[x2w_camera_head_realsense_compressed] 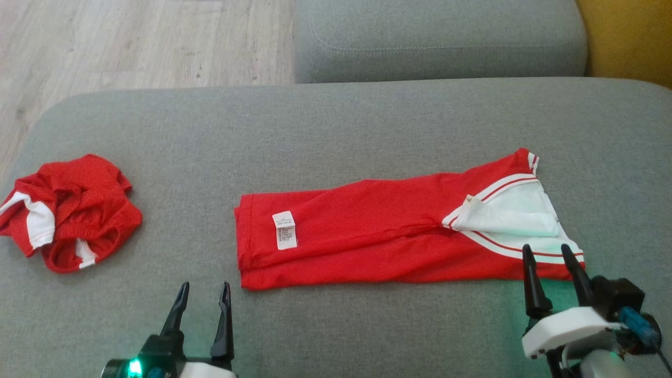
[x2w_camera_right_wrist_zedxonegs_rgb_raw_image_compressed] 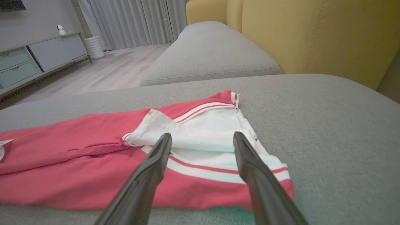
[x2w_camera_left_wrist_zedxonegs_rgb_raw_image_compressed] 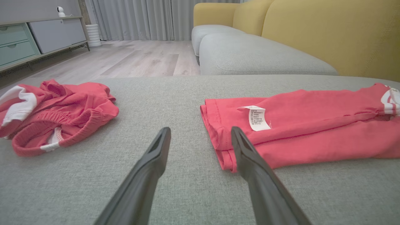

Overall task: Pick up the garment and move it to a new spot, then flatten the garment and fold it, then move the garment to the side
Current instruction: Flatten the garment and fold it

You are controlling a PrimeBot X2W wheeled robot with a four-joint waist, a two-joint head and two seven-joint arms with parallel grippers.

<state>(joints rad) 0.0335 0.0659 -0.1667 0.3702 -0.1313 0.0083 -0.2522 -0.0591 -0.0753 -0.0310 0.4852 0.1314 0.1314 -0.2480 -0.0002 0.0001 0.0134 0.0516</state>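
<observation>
A red garment [x2w_camera_head_realsense_compressed: 367,231] with white trim lies folded lengthwise into a long strip on the grey sofa cushion [x2w_camera_head_realsense_compressed: 336,121], a white care label [x2w_camera_head_realsense_compressed: 284,230] facing up near its left end. The same garment [x2w_camera_left_wrist_zedxonegs_rgb_raw_image_compressed: 312,131] fills the right of the left wrist view, and its white collar end [x2w_camera_right_wrist_zedxonegs_rgb_raw_image_compressed: 206,137] shows in the right wrist view. My left gripper [x2w_camera_head_realsense_compressed: 203,289] stands open just below the strip's left corner, empty. My right gripper [x2w_camera_head_realsense_compressed: 547,251] is open over the right, white-trimmed end, holding nothing.
A second red and white garment [x2w_camera_head_realsense_compressed: 68,210] lies crumpled at the cushion's far left [x2w_camera_left_wrist_zedxonegs_rgb_raw_image_compressed: 56,115]. Another grey cushion [x2w_camera_head_realsense_compressed: 436,37] and a yellow backrest [x2w_camera_head_realsense_compressed: 630,37] sit behind. Wooden floor [x2w_camera_head_realsense_compressed: 131,42] lies past the far-left edge.
</observation>
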